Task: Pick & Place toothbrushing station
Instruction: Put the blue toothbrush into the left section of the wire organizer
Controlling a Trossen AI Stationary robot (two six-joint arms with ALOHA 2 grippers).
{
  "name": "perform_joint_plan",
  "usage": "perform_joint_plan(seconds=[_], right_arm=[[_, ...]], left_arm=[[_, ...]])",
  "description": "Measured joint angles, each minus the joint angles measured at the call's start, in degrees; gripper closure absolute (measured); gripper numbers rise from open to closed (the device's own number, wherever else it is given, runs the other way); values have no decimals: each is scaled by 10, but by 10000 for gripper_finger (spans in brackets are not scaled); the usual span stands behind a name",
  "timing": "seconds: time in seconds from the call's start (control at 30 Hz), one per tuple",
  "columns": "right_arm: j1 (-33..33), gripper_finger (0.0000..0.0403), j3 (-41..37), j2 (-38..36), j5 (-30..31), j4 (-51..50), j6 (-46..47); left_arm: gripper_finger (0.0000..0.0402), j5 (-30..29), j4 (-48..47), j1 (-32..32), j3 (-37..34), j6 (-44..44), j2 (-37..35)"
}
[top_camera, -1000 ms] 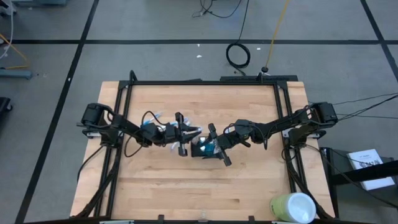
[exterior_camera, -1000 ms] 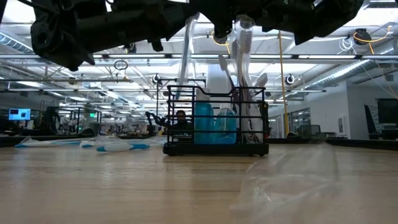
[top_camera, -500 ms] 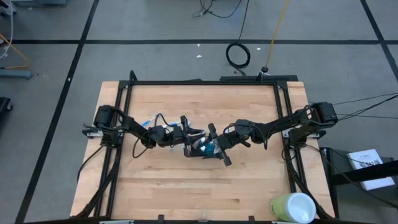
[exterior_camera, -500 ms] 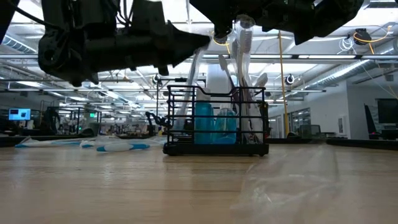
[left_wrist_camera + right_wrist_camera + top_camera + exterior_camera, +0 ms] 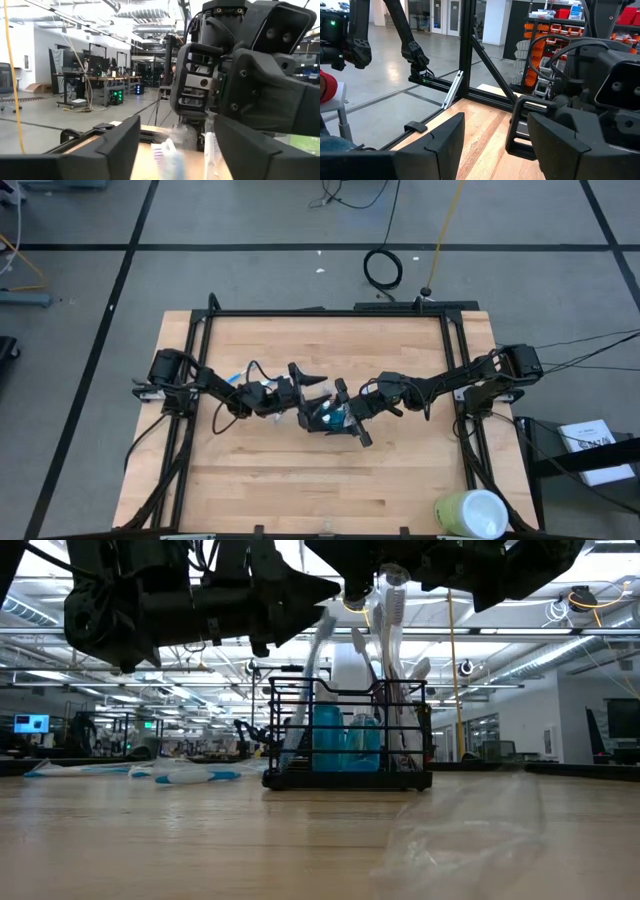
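Two grippers meet over the middle of the table (image 5: 330, 480), well away from every edge. Seen from table height, a crumpled clear plastic sheet (image 5: 470, 830) lies nearest, then the black wire holder (image 5: 346, 735), standing upright with blue bottles (image 5: 345, 738) and toothbrushes (image 5: 392, 650) inside, which the overhead view barely resolves. From above, the left gripper (image 5: 305, 387) hangs over the holder's left side, fingers spread apart; the right gripper (image 5: 348, 413) hangs over its right side, fingers likewise apart. More toothbrushes (image 5: 185, 774) lie farther back, toward the left edge.
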Motion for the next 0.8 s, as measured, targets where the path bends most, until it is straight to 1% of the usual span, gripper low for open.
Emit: perform_joint_plan(seconds=[0.13, 0.2, 0.3, 0.43, 0.5, 0.57, 0.63, 0.7, 0.77, 0.8], right_arm=[[0, 192, 0, 0, 0, 0, 0], [0, 192, 0, 0, 0, 0, 0], [0, 192, 0, 0, 0, 0, 0], [0, 192, 0, 0, 0, 0, 0], [0, 192, 0, 0, 0, 0, 0], [0, 192, 0, 0, 0, 0, 0], [0, 192, 0, 0, 0, 0, 0], [0, 192, 0, 0, 0, 0, 0], [0, 192, 0, 0, 0, 0, 0], [0, 192, 0, 0, 0, 0, 0]], left_arm=[[109, 0, -7, 0, 0, -1, 0], [98, 0, 1, 0, 0, 2, -1], [89, 0, -4, 0, 0, 21, -20], [89, -1, -39, 0, 0, 48, -69], [92, -5, -69, 0, 0, 66, -104], [96, -24, -118, 0, 0, 79, -146], [100, -75, -197, -4, 0, 80, -193], [105, -162, -309, -9, 0, 69, -248], [110, -260, -454, -17, 5, 45, -305], [113, -305, -547, -19, 11, 23, -333]])
